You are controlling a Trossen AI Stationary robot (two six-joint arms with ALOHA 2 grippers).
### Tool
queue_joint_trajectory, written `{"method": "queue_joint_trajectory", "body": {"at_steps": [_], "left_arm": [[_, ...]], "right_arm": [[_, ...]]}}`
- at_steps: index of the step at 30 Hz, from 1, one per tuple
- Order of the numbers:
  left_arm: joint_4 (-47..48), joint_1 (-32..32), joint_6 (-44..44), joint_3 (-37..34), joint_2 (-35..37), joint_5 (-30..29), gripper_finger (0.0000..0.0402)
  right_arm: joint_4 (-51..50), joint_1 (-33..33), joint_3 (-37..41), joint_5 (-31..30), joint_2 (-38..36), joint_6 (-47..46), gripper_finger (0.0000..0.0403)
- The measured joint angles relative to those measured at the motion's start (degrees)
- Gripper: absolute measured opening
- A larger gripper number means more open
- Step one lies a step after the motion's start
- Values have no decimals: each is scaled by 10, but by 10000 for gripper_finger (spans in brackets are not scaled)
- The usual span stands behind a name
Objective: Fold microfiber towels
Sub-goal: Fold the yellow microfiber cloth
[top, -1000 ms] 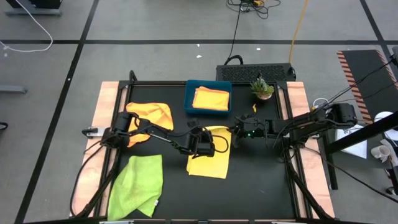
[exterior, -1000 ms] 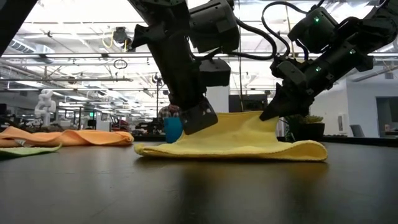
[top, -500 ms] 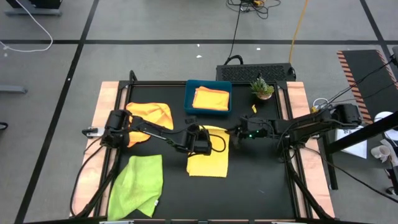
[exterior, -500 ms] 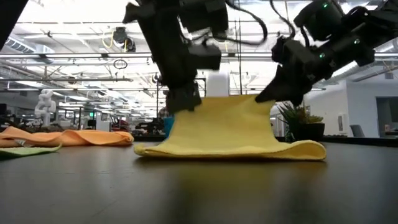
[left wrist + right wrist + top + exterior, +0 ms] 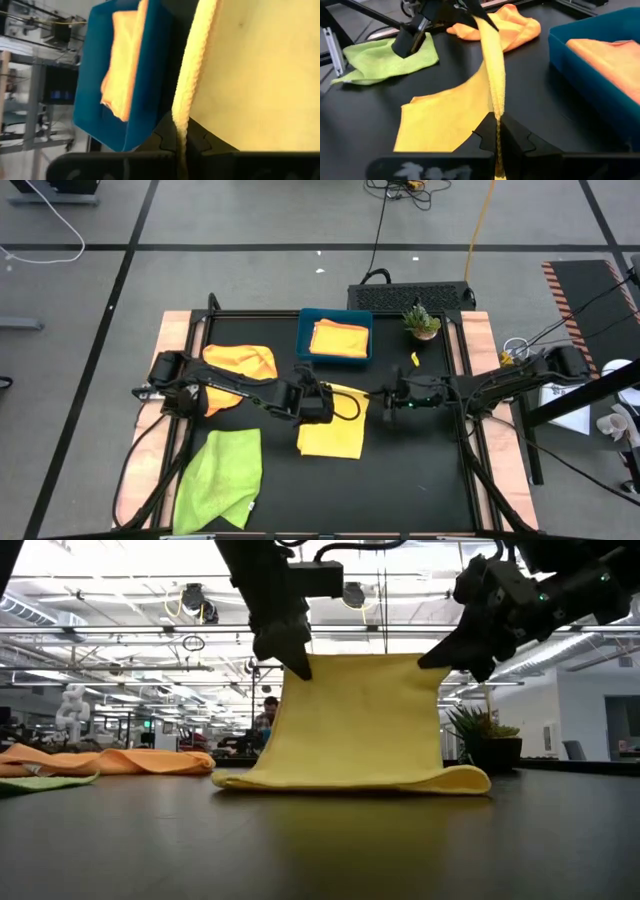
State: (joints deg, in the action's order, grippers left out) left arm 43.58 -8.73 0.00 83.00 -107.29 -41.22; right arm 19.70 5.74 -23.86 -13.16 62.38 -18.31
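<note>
A yellow microfiber towel (image 5: pixel 332 430) is raised by its far edge between both grippers; its near part lies on the black table. My left gripper (image 5: pixel 292 658) is shut on the far left corner, and my right gripper (image 5: pixel 438 658) is shut on the far right corner. A folded orange towel (image 5: pixel 339 338) lies in the blue tray (image 5: pixel 305 340). A crumpled orange towel (image 5: pixel 242 364) lies at the far left, and a lime green towel (image 5: pixel 222 472) at the near left. My left gripper pinches the yellow towel's far left corner (image 5: pixel 180 131) between its two fingers, coming from the table's left and slanting down. The corner is lifted and the cloth hangs below it. My right gripper pinches the towel's far right corner (image 5: pixel 497 124) between its two fingers, coming nearly level from the table's right. The top edge (image 5: pixel 365 657) runs almost straight between the two holds, and the towel's lower fold (image 5: pixel 440 780) rests on the table.
A small potted plant (image 5: pixel 421 321) stands at the far right, beside the tray. Wooden rails (image 5: pixel 176 350) border the table's left and right sides. Bare black tabletop lies to the right of the yellow towel and in front of it.
Both grippers have risen and carried the yellow towel's far edge up with them. The towel now stands as a tall sheet, where before it lay low and sagging. Its near part has stayed on the table, and the patch it covers there has shrunk.
</note>
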Motion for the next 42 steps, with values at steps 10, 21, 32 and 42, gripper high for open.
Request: {"method": "queue_joint_trajectory", "body": {"at_steps": [10,21,32,42], "left_arm": [[-56,0,11,-42,3,46,1],[-163,-16,36,-157,81,69,0],[-186,-116,-3,-202,77,120,0],[-242,-177,-39,-228,63,154,0]], "right_arm": [[-113,55,-40,-91,1,-3,1],[-47,102,-40,-111,83,-18,0],[67,187,-40,-108,184,-76,0],[175,218,-50,-63,305,-129,0]]}}
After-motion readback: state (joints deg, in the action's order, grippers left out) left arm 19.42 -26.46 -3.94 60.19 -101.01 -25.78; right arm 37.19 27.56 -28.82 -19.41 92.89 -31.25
